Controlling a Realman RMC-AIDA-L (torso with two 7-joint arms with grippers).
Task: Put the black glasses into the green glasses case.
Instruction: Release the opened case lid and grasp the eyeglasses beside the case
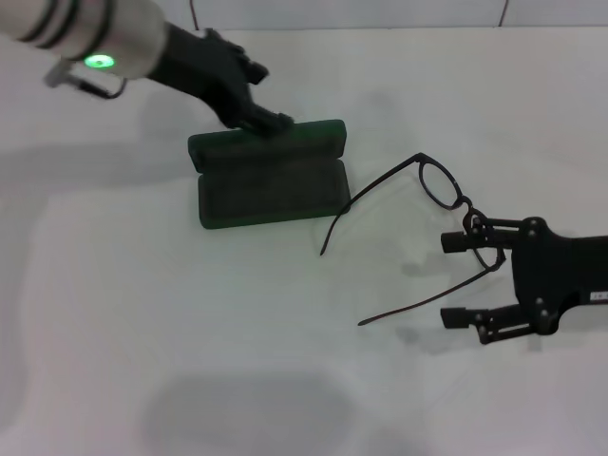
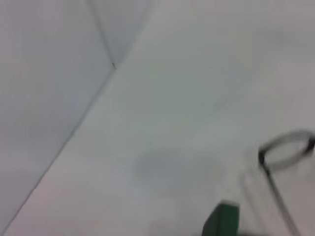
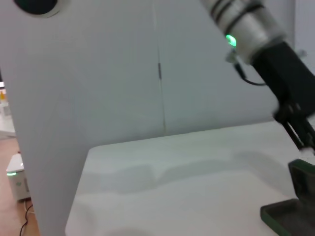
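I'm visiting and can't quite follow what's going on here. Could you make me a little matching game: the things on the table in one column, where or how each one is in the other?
Things:
1. green glasses case
2. black glasses
3. left gripper
4. right gripper

States:
A. fingers spread wide, at one lens of the frame
B. lying open on the table
C. at the raised lid's top edge
D. unfolded, temple arms pointing toward the case side

Pairs: 1-B, 2-D, 3-C, 4-A

Lab: bare white table point(image 1: 285, 380), plain partition panels point(image 3: 98, 73)
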